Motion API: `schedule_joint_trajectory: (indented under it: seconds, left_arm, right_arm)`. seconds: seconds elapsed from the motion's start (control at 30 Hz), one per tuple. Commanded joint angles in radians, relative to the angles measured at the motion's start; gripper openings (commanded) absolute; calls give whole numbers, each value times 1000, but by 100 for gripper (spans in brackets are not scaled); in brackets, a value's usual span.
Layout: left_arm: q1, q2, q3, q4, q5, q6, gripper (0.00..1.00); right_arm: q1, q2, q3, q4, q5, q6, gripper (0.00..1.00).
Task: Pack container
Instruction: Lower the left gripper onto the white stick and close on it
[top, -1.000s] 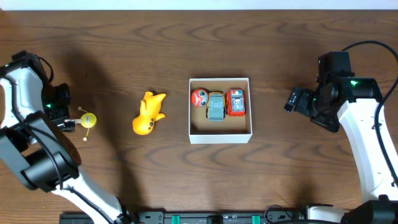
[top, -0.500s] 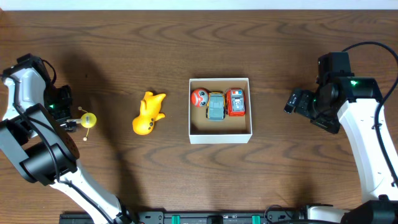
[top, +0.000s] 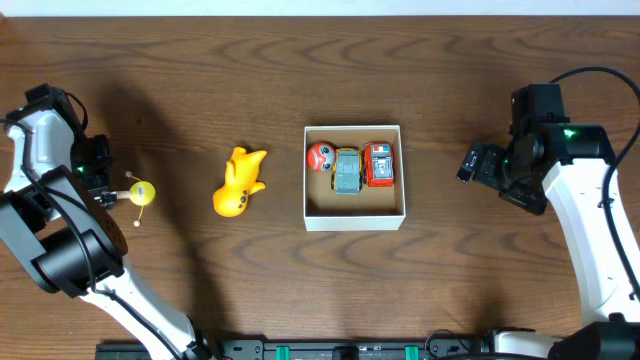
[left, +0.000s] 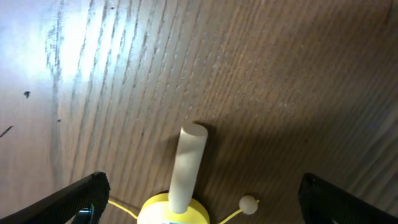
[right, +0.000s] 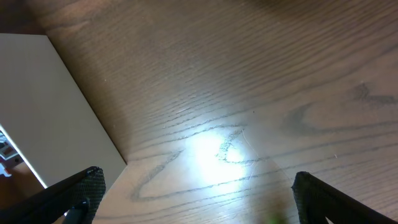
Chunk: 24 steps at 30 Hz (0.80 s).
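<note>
The container (top: 354, 216) is a white-walled square box with a brown inside at the table's middle; its white wall also shows in the right wrist view (right: 50, 118). Inside lie a red ball toy (top: 320, 156), a grey-green car (top: 347, 170) and a red car (top: 379, 164). A yellow duck toy (top: 238, 183) lies left of it. A small yellow toy with a cream peg and bead arms (top: 141, 193) sits at far left. My left gripper (left: 199, 205) is open around this toy (left: 180, 199), fingers on either side. My right gripper (right: 193, 199) is open and empty over bare wood right of the container.
Dark wood table all round. The duck lies between the left gripper and the container. The right arm's body (top: 560, 170) stands well right of the container.
The left arm has shifted slightly near the small yellow toy. The right arm and all toys have not moved.
</note>
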Motion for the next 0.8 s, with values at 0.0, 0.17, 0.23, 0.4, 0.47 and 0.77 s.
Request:
schedule_joint_trajectory:
  seconds: [0.0, 0.17, 0.23, 0.4, 0.47, 0.77]
  left_arm:
    - [5, 34, -14, 0, -29, 21, 98]
    - [5, 49, -14, 6, -29, 24, 98]
    - [5, 57, -14, 6, -29, 25, 98]
    - [5, 80, -18, 6, -28, 24, 98]
    - [5, 87, -18, 6, -26, 24, 98]
    - [-2, 93, -21, 15, -21, 24, 99]
  right_arm:
    - [5, 0, -5, 2, -4, -11, 99]
    - [5, 0, -5, 3, -4, -11, 99]
    - [5, 0, -5, 3, -4, -11, 99]
    - [5, 0, -5, 3, -3, -11, 99]
    - [5, 0, -5, 4, -4, -11, 99]
    - [5, 0, -5, 9, -4, -11, 99]
